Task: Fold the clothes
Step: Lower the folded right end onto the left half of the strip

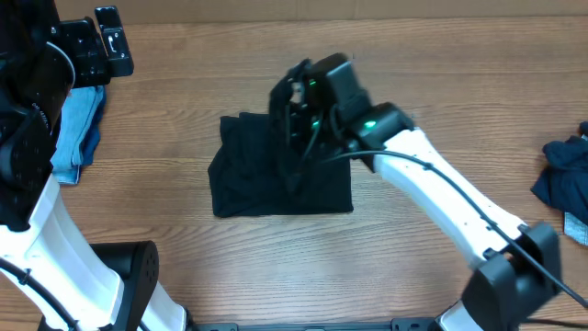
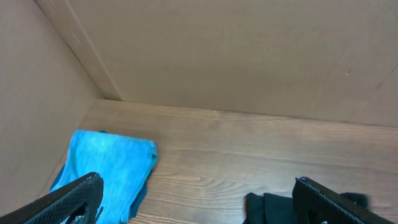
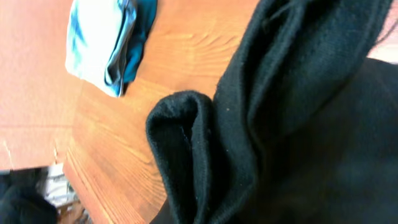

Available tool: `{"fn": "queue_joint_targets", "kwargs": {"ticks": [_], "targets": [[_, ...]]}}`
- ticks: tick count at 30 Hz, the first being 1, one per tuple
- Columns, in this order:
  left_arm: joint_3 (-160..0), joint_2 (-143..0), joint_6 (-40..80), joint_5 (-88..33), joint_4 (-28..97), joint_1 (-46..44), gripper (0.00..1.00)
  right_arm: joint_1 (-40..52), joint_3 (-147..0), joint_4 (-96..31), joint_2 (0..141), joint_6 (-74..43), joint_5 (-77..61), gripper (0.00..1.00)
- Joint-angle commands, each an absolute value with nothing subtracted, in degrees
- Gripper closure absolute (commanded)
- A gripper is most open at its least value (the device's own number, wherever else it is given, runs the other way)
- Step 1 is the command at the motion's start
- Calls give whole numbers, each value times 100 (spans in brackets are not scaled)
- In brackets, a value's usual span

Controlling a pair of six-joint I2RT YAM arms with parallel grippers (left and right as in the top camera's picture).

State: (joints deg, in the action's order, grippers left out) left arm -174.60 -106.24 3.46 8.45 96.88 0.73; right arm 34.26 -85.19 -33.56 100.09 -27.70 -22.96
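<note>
A black garment (image 1: 248, 175) lies partly folded in the middle of the wooden table. My right gripper (image 1: 299, 115) hangs over its right half, and a raised fold of the cloth runs up into it. In the right wrist view the black fabric (image 3: 298, 124) fills the middle and right of the frame in bunched folds and hides the fingers. My left gripper (image 1: 108, 41) is at the far left back, raised and away from the garment. In the left wrist view its fingers (image 2: 196, 186) stand wide apart and empty, with an edge of the black garment (image 2: 273, 208) at the bottom.
A folded light-blue cloth (image 1: 78, 129) lies at the left edge; it also shows in the left wrist view (image 2: 106, 162) and the right wrist view (image 3: 102, 43). A dark blue pile of clothes (image 1: 565, 175) sits at the right edge. A wall (image 2: 217, 56) stands behind the table.
</note>
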Motion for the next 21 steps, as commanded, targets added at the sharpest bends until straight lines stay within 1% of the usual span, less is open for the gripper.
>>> {"fn": "queue_joint_targets", "kwargs": {"ticks": [1, 5, 12, 21], "targets": [[-17454, -10617, 386, 917, 9677, 71, 0, 3754, -8665, -3103, 10326, -2934, -2287, 96], [-17454, -10617, 386, 917, 9677, 71, 0, 3942, -8665, -2853, 10573, -3050, -2093, 96], [-17454, -10617, 386, 917, 9677, 71, 0, 3948, -8661, -2486, 11006, -3194, -2062, 96], [-17454, -10617, 386, 917, 9679, 71, 0, 3948, -8661, -2397, 11375, -3308, -2060, 96]]}}
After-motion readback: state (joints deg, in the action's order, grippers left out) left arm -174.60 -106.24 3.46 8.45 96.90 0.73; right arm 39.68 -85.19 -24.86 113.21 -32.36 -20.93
